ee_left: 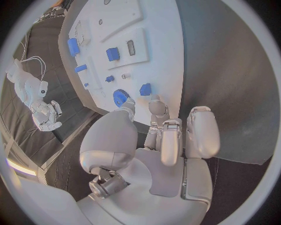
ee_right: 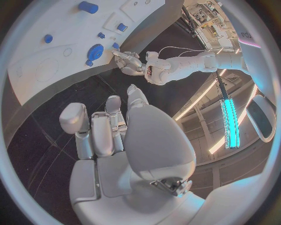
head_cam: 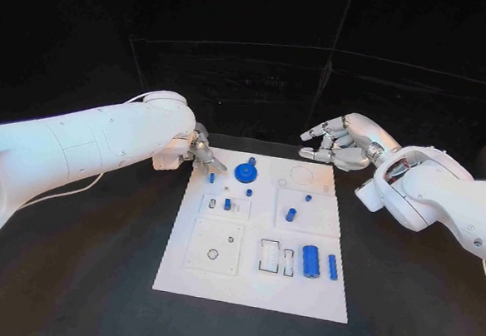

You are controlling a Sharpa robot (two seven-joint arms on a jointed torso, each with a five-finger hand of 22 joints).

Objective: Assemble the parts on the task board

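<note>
Left hand (head_cam: 192, 155) of mine hovers at the board's (head_cam: 181, 273) far left corner, fingers loosely spread and holding nothing, fingertips just beside a small blue peg (head_cam: 211, 178) with the blue gear (head_cam: 247, 171) next to it. Right hand (head_cam: 339, 142), loosely curled and empty, hangs off the far right corner. I judge I'm reaching for the peg; next I must pinch it cleanly.

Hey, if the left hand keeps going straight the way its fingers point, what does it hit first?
Probably the small blue piece just ahead of the left hand's fingertips, near the white board's edge, with the blue gear beside it. Depth is unclear, so the fingers might pass above it.
</note>
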